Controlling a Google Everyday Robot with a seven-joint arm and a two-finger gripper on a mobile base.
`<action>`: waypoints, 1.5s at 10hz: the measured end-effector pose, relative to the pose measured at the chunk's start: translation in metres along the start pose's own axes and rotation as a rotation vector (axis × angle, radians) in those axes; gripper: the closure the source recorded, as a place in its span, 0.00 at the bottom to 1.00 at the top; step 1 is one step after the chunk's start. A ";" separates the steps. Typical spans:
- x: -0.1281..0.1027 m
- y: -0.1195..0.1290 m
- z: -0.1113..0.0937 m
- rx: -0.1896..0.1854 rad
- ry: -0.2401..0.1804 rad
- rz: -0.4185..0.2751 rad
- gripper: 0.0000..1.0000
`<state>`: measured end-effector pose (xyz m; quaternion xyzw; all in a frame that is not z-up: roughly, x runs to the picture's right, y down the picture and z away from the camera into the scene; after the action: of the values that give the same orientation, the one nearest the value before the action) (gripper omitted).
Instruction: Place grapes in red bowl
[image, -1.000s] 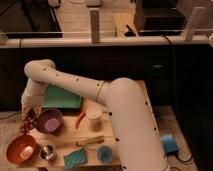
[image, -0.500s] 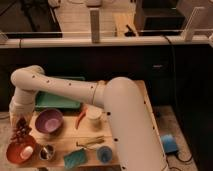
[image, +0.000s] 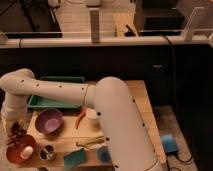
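My gripper hangs at the far left of the table at the end of the long white arm. It is shut on the grapes, a dark reddish-purple cluster that dangles just above the back rim of the red bowl. The red bowl sits at the front left corner, with a pale shine on its bottom.
A purple bowl stands right of the grapes, and a small steel cup is next to the red bowl. A slim orange-red piece, a white cup and a green tray are further right and behind, and a teal sponge is further right at the front.
The gripper has carried the grapes left and toward the front, from beside the purple bowl to above the red bowl.
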<state>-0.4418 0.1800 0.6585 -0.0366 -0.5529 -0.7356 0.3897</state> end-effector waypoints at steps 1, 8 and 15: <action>-0.001 -0.002 0.007 0.017 -0.035 -0.021 0.79; -0.016 -0.001 0.035 0.094 -0.137 -0.081 0.20; -0.020 0.000 0.031 0.103 -0.169 -0.046 0.20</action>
<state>-0.4398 0.2165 0.6611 -0.0657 -0.6214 -0.7094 0.3261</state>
